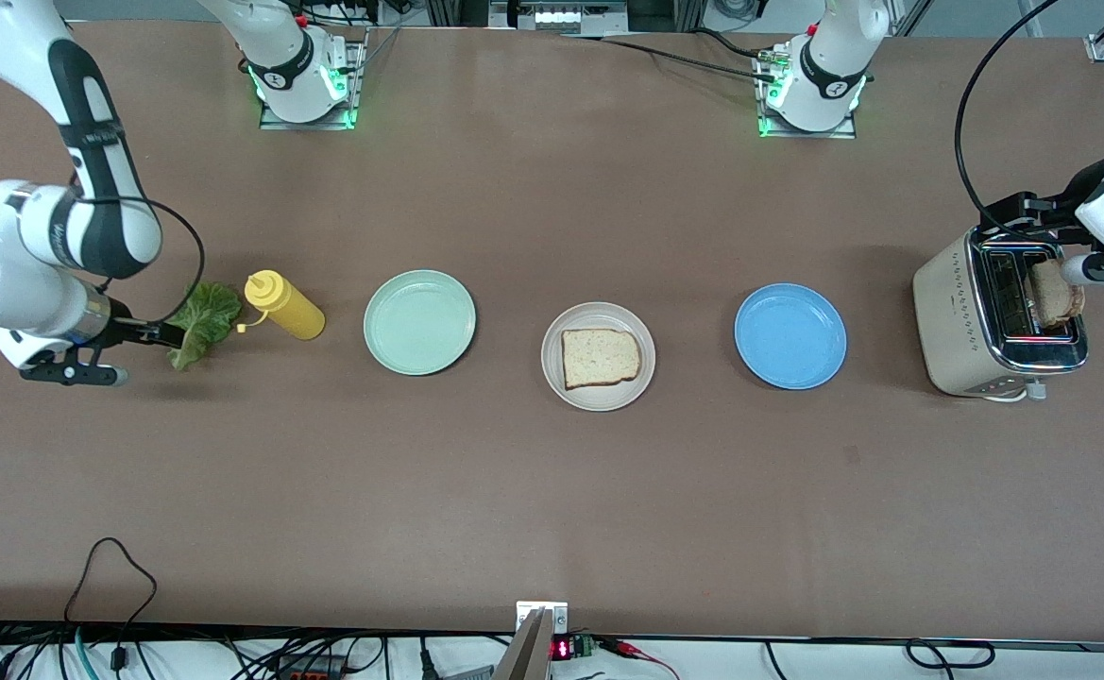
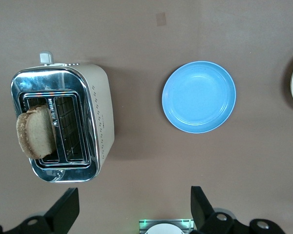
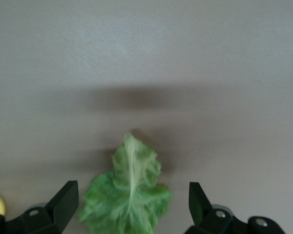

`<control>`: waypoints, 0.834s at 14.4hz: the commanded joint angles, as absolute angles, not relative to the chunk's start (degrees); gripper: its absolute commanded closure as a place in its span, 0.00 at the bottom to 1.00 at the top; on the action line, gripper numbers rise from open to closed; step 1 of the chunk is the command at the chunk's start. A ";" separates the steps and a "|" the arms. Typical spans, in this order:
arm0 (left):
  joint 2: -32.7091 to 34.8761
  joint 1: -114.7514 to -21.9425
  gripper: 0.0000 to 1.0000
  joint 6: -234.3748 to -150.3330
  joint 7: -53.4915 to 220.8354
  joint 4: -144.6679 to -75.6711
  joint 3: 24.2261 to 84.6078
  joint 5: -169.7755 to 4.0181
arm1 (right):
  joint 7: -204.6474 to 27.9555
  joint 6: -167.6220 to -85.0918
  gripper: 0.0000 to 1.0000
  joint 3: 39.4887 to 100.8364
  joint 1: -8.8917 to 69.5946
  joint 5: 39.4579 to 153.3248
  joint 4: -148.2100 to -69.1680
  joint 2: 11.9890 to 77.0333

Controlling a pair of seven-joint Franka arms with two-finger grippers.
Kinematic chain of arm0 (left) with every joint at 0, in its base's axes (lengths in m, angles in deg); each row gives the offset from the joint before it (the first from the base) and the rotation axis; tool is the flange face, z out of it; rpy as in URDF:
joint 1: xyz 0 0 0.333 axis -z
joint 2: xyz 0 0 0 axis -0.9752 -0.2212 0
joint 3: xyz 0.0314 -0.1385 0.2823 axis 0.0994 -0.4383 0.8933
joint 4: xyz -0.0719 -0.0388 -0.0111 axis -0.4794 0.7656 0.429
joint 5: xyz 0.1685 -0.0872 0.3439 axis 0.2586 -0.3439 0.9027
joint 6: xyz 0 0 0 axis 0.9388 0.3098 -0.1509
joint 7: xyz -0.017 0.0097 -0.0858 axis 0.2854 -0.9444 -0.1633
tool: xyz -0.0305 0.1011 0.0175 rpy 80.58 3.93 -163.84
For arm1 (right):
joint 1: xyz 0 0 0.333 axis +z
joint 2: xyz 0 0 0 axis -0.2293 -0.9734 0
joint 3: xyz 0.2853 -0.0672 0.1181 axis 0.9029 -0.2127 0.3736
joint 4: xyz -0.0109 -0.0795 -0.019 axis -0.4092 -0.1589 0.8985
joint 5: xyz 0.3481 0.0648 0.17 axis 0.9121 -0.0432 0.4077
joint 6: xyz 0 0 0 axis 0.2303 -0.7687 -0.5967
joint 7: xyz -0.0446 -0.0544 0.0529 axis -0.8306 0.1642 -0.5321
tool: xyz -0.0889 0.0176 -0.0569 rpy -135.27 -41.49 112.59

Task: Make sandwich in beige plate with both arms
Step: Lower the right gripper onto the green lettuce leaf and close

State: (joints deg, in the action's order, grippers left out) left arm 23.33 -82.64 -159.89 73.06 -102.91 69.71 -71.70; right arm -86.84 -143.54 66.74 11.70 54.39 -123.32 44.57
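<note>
We judge the lettuce leaf [image 1: 202, 324] limp and easily torn, best pinched at its pale rib; the right gripper [image 3: 129, 207] hangs spread and empty over it. The left gripper [image 2: 134, 209], equally wide and empty, hovers above the toaster [image 2: 63, 129], whose light, stiff, crumbly slice [image 2: 35, 131] should be nipped by its raised crust. One slice [image 1: 599, 358] already lies on the beige plate [image 1: 599, 397]. The left wrist and front views show the toaster's slots clearly; the leaf's stem end seems hidden from the right wrist view.

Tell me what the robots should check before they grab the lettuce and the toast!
1. Bottom bread slice lying in the beige plate: ok.
2. Right gripper fingers open, with the lettuce leaf between them and not yet pinched: ok.
3. Left gripper fingers open, up over the table beside the toaster: ok.
4. Second toast slice sticking up out of a toaster slot, easy to grab: ok.
5. Left gripper lined up over that toast: not ok, it sits off to the side.
6. Mustard bottle clear of the lettuce: cannot tell, they lie very close.
</note>
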 commanded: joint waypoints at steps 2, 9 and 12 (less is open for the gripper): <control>23.10 -82.85 0.00 -158.69 72.91 -101.69 69.49 -72.48 | -87.62 -149.50 0.00 66.73 11.50 53.57 -123.66 40.47; 23.10 -82.85 0.00 -158.60 72.91 -101.69 69.49 -72.48 | -88.23 -150.48 0.39 66.73 11.32 53.57 -125.16 39.50; 23.10 -82.85 0.00 -158.60 72.91 -101.69 69.49 -72.48 | -89.99 -150.48 0.67 66.65 11.23 53.57 -125.16 39.50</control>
